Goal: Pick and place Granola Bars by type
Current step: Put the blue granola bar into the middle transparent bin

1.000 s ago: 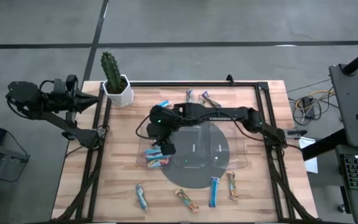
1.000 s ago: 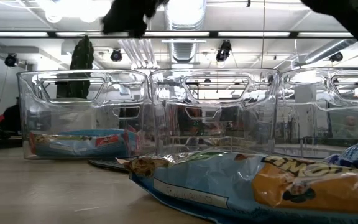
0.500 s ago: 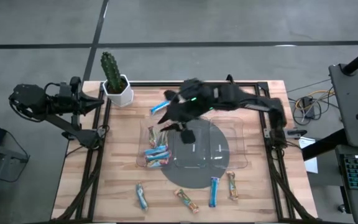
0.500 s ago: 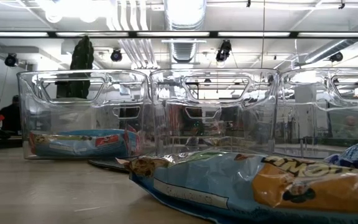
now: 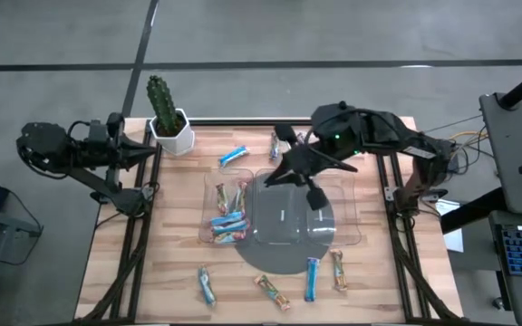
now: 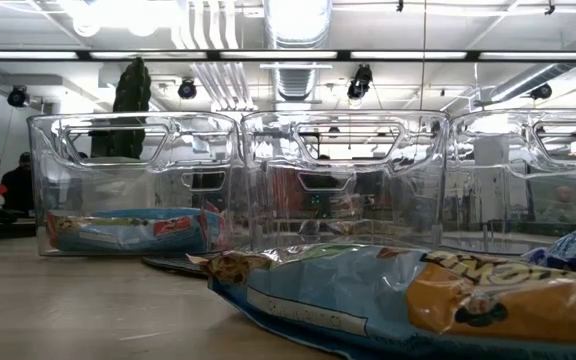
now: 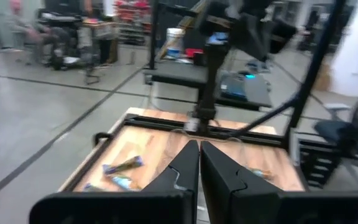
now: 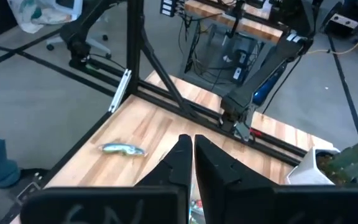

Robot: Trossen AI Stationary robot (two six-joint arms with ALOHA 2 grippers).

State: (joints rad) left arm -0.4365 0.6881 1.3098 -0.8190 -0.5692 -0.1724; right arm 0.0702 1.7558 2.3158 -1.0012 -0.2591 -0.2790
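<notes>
We had several granola bars (image 5: 227, 221) sorted into the clear tray's (image 5: 347, 237) left compartment, while both the right gripper (image 5: 280, 176), raised over the tray, and the parked left gripper (image 5: 143, 150) were pressed together empty, loose bars remaining around the table (image 5: 379, 290).

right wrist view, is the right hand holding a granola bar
No, the right hand has its two dark fingers shut together with nothing between them.
</notes>
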